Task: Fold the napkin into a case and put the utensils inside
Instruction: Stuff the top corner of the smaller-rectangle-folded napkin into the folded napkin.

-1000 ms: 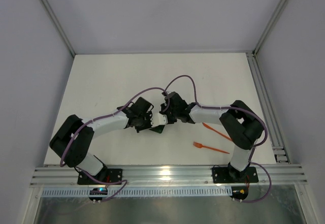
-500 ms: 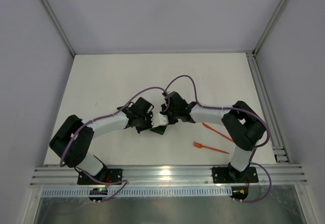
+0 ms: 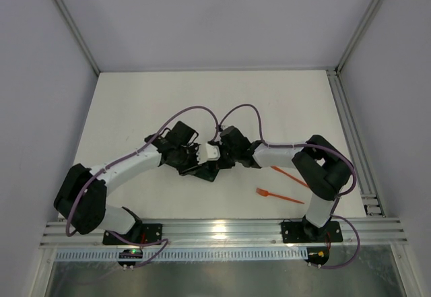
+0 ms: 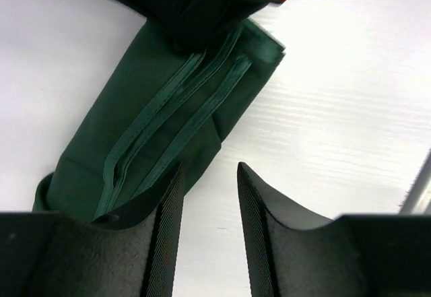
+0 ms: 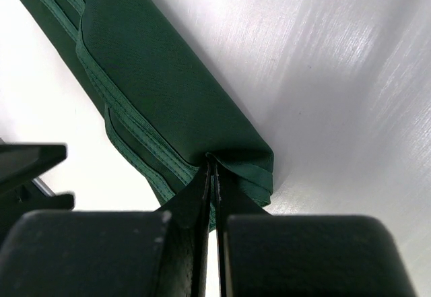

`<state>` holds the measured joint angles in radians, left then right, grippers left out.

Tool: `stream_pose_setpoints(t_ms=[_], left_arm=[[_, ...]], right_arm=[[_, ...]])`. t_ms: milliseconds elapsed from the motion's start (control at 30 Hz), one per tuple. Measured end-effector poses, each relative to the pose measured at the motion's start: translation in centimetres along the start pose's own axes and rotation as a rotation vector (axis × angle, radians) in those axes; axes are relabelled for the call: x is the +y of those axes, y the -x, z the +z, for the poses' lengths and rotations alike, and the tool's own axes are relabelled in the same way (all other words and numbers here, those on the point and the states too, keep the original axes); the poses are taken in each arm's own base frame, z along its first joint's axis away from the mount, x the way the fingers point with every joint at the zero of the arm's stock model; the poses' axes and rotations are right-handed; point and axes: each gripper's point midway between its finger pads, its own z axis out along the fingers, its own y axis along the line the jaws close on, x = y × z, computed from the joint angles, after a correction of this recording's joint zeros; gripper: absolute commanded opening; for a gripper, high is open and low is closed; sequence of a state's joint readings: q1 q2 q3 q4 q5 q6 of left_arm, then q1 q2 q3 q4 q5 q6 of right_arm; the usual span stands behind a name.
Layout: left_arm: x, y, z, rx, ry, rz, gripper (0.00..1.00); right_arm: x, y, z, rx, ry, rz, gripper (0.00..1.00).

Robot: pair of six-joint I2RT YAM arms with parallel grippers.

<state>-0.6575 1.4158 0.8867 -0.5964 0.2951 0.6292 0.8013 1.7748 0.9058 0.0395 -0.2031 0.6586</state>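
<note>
Left wrist view: left gripper (image 4: 209, 170) has its jaws parted with nothing between them, one finger at the edge of the folded dark green napkin (image 4: 176, 112); the napkin lies near the middle of the surface (image 3: 135, 108), toward its near edge; right gripper (image 5: 211, 159) is pinched tight on the napkin's end fold; fork (image 3: 279, 195) and other utensil (image 3: 288, 175) lie toward the near right corner, apart from the cloth.
</note>
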Motion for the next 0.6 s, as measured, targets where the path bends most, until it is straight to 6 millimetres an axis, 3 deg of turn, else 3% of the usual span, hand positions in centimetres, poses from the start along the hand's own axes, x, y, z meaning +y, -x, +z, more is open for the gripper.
stream_pose_setpoints(t_ms=[233, 400, 600], left_arm=[[-0.6, 2.1, -1.3, -0.056, -0.044, -0.018, 0.48], [1.0, 2.5, -0.1, -0.073, 0.042, -0.014, 0.52], [0.7, 1.2, 2.2, -0.033, 0.067, 0.053, 0.62]], right_arm=[[0.1, 0.0, 0.0, -0.010, 0.010, 0.008, 0.04], [0.2, 0.0, 0.1, -0.014, 0.018, 0.023, 0.04], [0.2, -0.1, 0.1, -0.015, 0.026, 0.031, 0.04]])
